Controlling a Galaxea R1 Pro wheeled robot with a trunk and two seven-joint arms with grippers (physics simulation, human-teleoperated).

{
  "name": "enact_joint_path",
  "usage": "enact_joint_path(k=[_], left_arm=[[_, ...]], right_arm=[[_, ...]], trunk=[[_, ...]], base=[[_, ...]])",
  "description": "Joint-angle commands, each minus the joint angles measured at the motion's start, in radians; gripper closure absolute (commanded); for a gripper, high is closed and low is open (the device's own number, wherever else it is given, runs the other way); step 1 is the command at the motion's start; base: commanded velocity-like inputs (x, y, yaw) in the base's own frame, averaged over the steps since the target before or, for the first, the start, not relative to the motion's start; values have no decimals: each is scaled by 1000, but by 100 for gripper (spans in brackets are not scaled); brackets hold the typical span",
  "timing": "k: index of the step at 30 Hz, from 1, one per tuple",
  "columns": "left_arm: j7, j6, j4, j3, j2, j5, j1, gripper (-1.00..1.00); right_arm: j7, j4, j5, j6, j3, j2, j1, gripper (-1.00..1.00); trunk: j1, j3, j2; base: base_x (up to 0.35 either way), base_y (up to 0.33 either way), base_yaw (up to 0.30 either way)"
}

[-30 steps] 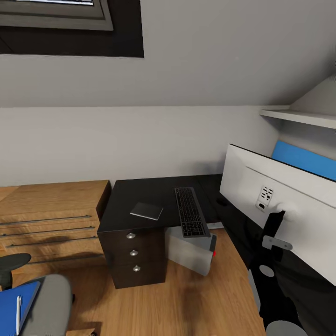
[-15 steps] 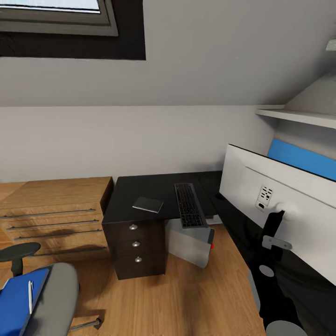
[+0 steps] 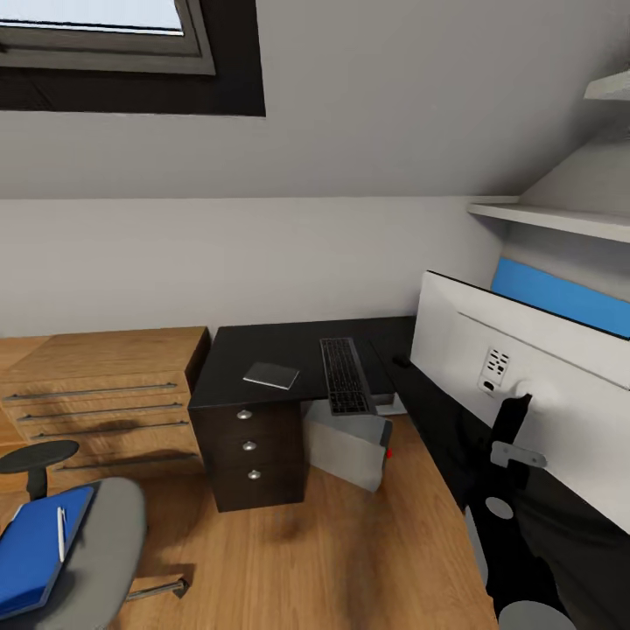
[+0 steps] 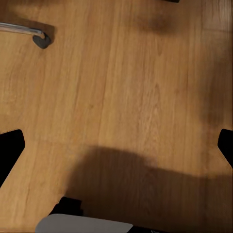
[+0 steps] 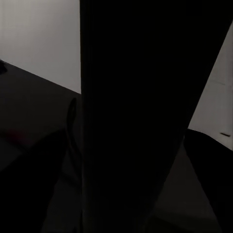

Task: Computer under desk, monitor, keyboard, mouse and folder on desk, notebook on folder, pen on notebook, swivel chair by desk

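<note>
Our jaws' state we cannot tell. The folder [image 3: 35, 547] lies on the swivel chair [image 3: 96, 560], well apart from them, pen [image 3: 61, 534] atop; thin, stiff, light, we judge: pinch one edge.

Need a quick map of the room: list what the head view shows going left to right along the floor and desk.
Folder on the chair → wooden drawer unit → notebook → keyboard → computer → monitor.
</note>
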Motion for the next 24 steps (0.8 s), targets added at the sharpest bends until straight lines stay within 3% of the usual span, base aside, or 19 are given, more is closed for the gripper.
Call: enact_joint_path(k=[1, 6, 14, 24], left_arm=[[7, -4, 0, -8, 0, 5, 0, -100], [7, -4, 0, -8, 0, 5, -1, -100], [7, -4, 0, -8, 0, 4, -1, -100], [7, -4, 0, -8, 0, 5, 0, -100]], right_arm=[[-3, 2, -4, -4, -6, 1, -1, 100], [6, 2, -3, -4, -6, 1, -1, 100], [49, 1, -3, -4, -7, 1, -1, 100], [70, 1, -3, -4, -7, -3, 0, 100]], trunk=[[0, -1, -1], [0, -1, -1], [0, -1, -1], [0, -1, -1]], base=[[-8, -303, 0], [-25, -232, 0], [-32, -32, 0], [-239, -1, 0]])
